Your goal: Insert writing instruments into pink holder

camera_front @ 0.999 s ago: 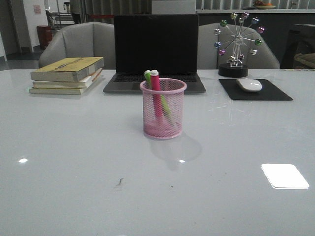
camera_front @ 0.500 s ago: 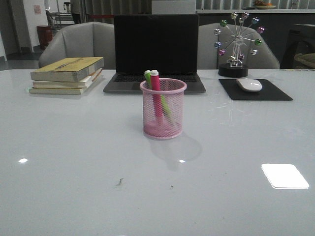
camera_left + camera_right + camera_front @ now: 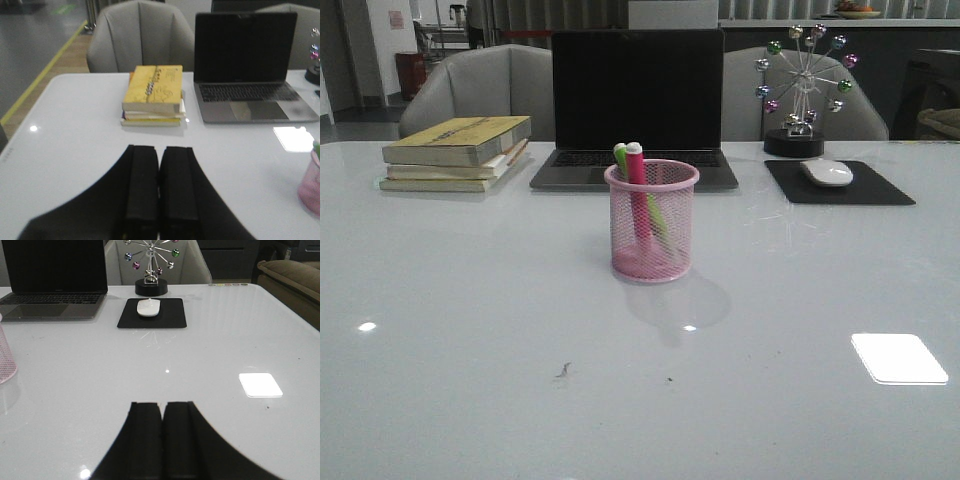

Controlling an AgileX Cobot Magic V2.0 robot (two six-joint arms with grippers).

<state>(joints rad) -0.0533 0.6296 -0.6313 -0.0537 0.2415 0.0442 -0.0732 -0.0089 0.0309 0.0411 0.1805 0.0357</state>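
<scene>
The pink holder stands upright at the middle of the white table. A bright pink marker and a lime green marker lean inside it, their pale cap ends above the rim. Neither arm shows in the front view. My left gripper is shut with nothing in it, well away from the holder, whose edge shows at the side of the left wrist view. My right gripper is also shut and empty, far from the holder seen at the edge of the right wrist view.
A stack of books lies at the back left. An open laptop stands behind the holder. A white mouse rests on a black pad at the back right, with a ferris-wheel ornament behind it.
</scene>
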